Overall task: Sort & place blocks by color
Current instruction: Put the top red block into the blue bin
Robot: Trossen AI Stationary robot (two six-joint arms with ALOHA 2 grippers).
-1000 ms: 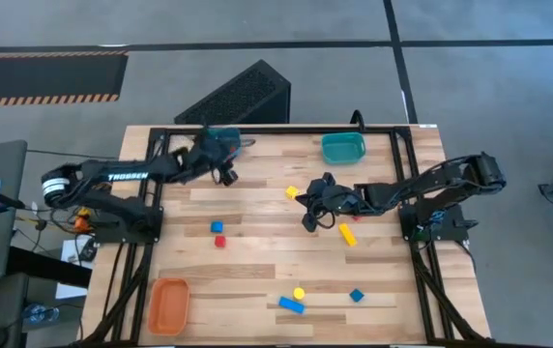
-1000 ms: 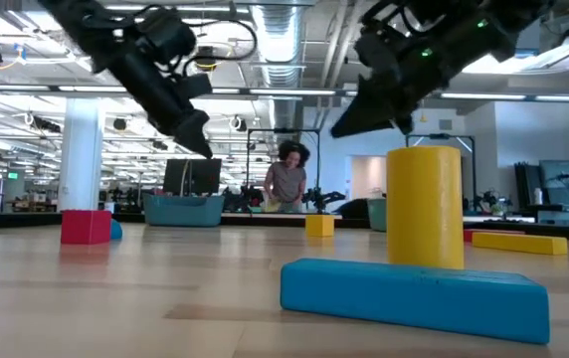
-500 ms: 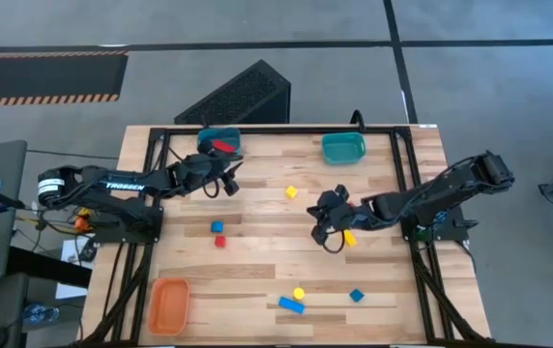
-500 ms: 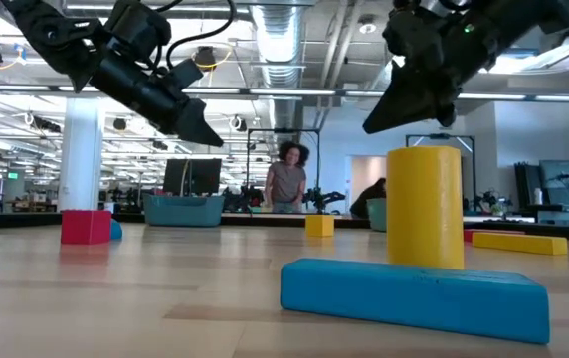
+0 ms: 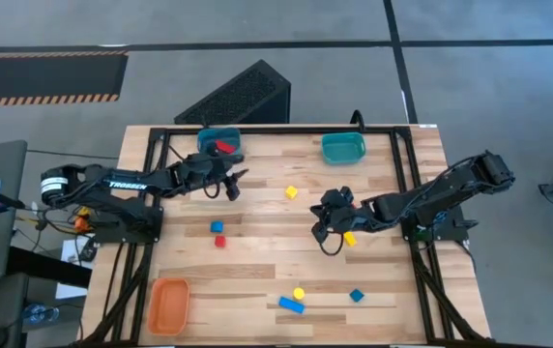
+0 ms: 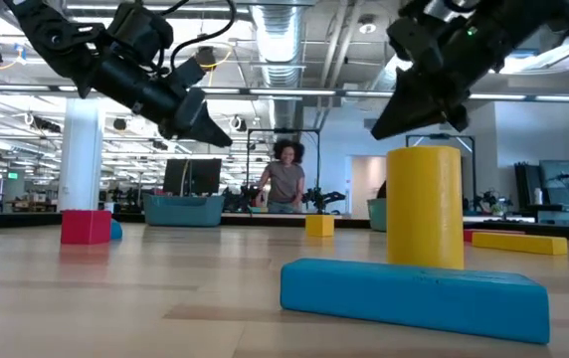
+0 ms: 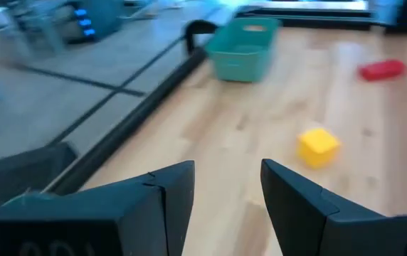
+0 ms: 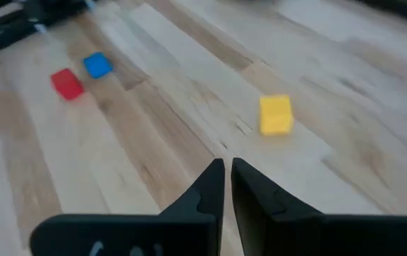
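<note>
My left gripper [image 5: 235, 184] hangs open above the table, just near-side of the far-left teal bin [image 5: 207, 135]; a red block [image 5: 223, 147] lies in that bin. In its wrist view the open fingers [image 7: 226, 186] point toward a yellow cube [image 7: 319, 146], a red bar [image 7: 381, 69] and the second teal bin [image 7: 242, 50]. My right gripper [image 5: 327, 234] hovers shut mid-table beside a yellow bar [image 5: 349, 237]. Its fingers [image 8: 227, 178] face the yellow cube [image 8: 275, 114], a blue cube [image 8: 98, 64] and a red cube [image 8: 66, 83].
An orange bin [image 5: 169, 304] sits at the near-left corner. A yellow cylinder [image 5: 299, 293], a blue bar [image 5: 291, 305] and a blue cube [image 5: 356, 296] lie near the near edge. A person [image 6: 284, 184] stands in the room beyond the table.
My left gripper has drawn back from over the far-left teal bin toward the near edge, and the red block now shows lying in that bin. My right gripper has moved toward the near edge and a little right, ending beside the yellow bar.
</note>
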